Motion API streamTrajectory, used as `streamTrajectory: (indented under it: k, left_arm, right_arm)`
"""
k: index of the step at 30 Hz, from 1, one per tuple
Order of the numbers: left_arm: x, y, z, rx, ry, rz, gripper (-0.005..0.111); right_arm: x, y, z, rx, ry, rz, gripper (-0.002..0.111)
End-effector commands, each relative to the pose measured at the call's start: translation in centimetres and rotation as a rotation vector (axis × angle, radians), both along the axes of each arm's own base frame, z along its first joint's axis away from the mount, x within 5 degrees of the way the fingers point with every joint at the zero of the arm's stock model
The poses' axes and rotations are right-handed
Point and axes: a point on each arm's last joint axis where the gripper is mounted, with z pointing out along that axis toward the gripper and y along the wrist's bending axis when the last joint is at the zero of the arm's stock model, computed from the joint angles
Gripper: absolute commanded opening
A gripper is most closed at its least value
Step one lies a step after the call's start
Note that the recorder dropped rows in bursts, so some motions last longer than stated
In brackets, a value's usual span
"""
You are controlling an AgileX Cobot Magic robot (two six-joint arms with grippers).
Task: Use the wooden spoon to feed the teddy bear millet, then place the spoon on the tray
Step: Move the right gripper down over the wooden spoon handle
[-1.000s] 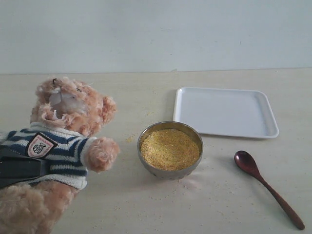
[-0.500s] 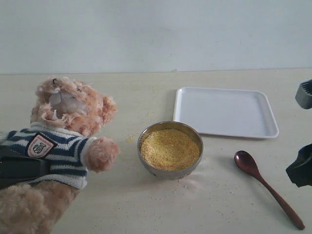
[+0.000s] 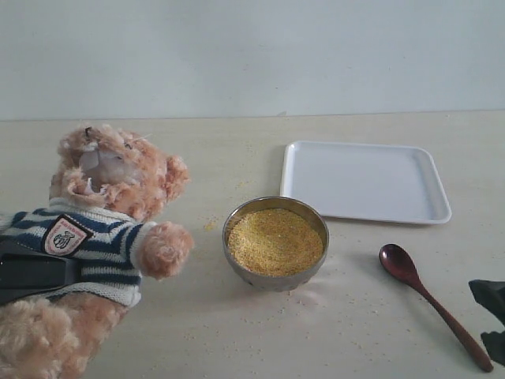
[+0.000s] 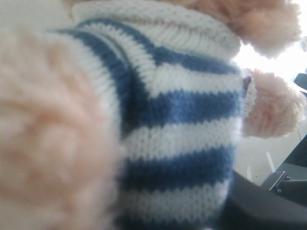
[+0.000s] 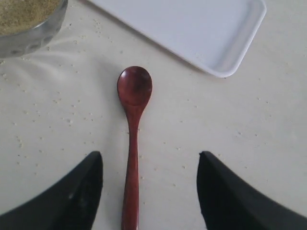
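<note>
The wooden spoon [image 3: 430, 304] lies flat on the surface [image 3: 237, 339]. It is to the right of the steel bowl [image 3: 272, 282] heaped with millet [image 3: 274, 239] and nearer the camera than the tray [image 3: 364, 181], touching neither. Its oval bowl is empty and faces up. The long axis runs diagonally in the exterior view, with the bowl end toward the steel bowl and tray and the handle trailing off toward the near right corner.

That handle end is where the right gripper [image 3: 493, 320] comes into view at the frame's edge, so the right arm is by far the nearer one. In the right wrist view the spoon [image 5: 133, 143] points straight away from the wrist. Its handle passes between the spread jaws of the right gripper [image 5: 149, 155], somewhat closer to one jaw than the other. The jaws are released wide and hold nothing. They sit across the handle, so closing would pinch it from both sides. How high they are above the surface is hard to judge.

Well apart on the other side, the left gripper [image 3: 47, 272] is clamped on the striped middle of the teddy bear [image 3: 110, 181]. The bear leans back with its muzzle tilted upward.
</note>
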Motion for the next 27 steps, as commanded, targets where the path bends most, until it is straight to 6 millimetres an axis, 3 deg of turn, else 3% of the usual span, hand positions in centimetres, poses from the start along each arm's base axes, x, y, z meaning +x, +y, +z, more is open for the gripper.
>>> streamTrajectory:
  k: [1, 27]
  left_arm:
    - [0.0, -0.1, 0.1, -0.023, -0.005, 0.004, 0.005]
    - [0.0, -0.1, 0.1, -0.024, -0.005, 0.003, 0.005]
  right_arm:
    - [-0.5, -0.2, -1.5, -0.028, -0.067, 0.032, 0.057]
    - [1.4, 0.4, -6.1, -0.085, 0.180, 0.020, 0.057]
